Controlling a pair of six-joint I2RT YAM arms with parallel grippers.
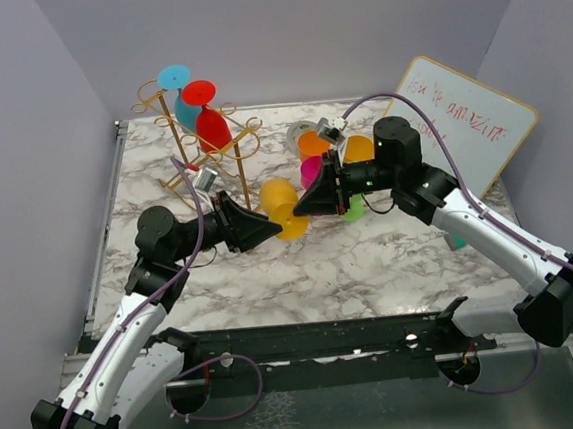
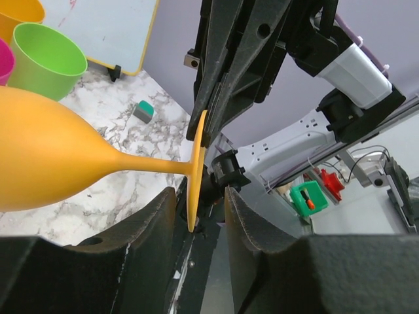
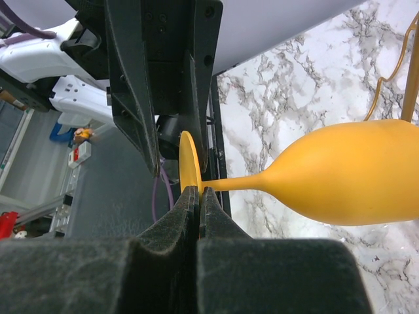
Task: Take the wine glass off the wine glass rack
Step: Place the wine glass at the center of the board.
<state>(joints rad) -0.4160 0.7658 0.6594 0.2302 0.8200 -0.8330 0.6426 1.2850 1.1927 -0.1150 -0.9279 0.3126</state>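
Note:
A yellow wine glass [image 1: 282,203] hangs on its side above the table, between my two grippers. In the right wrist view my right gripper [image 3: 198,191] is shut on the rim of the glass's flat foot [image 3: 188,160], and the bowl [image 3: 347,173] points away to the right. My left gripper [image 2: 200,196] stands open around that same foot [image 2: 196,171]. The foot lies close to one finger [image 2: 154,229], with a gap to the other. The gold wine glass rack [image 1: 224,160] stands at the back left with a red glass [image 1: 210,121] and a blue glass [image 1: 182,95] hanging on it.
Orange [image 1: 312,142], yellow [image 1: 359,148], magenta [image 1: 312,171] and green [image 2: 46,59] cups cluster behind my right gripper. A whiteboard [image 1: 464,124] leans at the back right, with a small green eraser [image 2: 144,111] on the marble table [image 1: 371,257] near it.

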